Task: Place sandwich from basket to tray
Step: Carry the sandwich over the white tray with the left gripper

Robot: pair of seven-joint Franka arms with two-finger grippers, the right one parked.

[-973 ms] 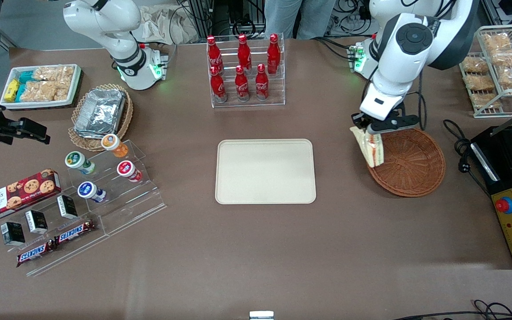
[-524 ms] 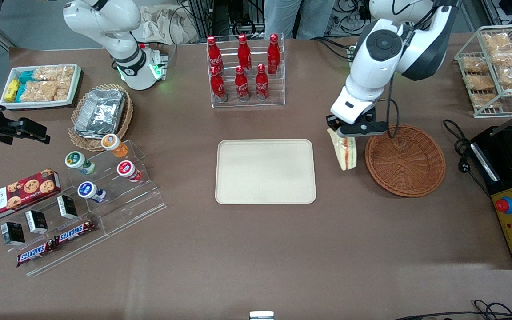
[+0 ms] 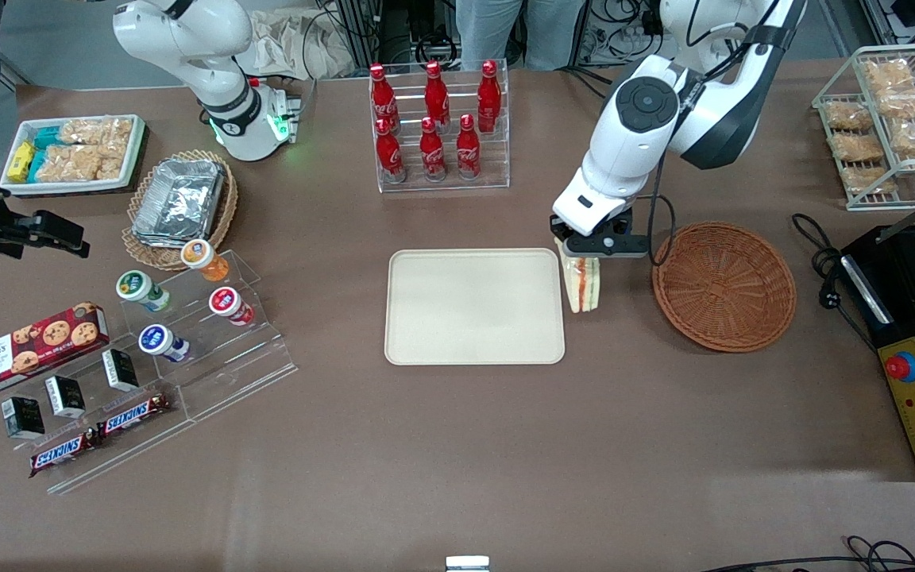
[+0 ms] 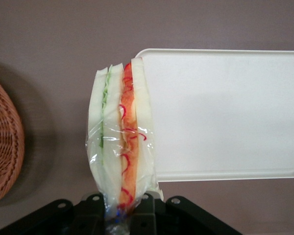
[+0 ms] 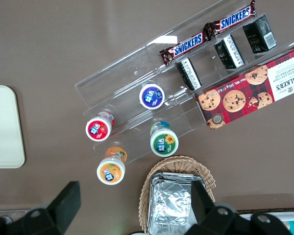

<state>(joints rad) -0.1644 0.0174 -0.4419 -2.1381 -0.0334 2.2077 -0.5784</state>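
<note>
My gripper [image 3: 584, 256] is shut on the sandwich [image 3: 581, 284], a plastic-wrapped wedge of white bread with red-orange filling. It hangs in the air over the table between the basket [image 3: 723, 286] and the cream tray [image 3: 473, 306], just at the tray's edge nearest the basket. In the left wrist view the sandwich [image 4: 121, 142] is pinched by its wrapped end in the gripper [image 4: 121, 205], overlapping the tray's corner [image 4: 225, 112], with the basket rim [image 4: 2, 147] off to the side. The reddish-brown basket holds nothing.
A clear rack of red cola bottles [image 3: 435, 119] stands farther from the front camera than the tray. Toward the parked arm's end lie a foil container in a tan basket [image 3: 179, 202], a clear stand with cups and snack bars [image 3: 179, 334] and a cookie box [image 3: 28, 338]. A black appliance [image 3: 914, 334] sits beside the basket.
My gripper has carried the sandwich sideways toward the tray, from over the basket's rim to the tray's edge.
</note>
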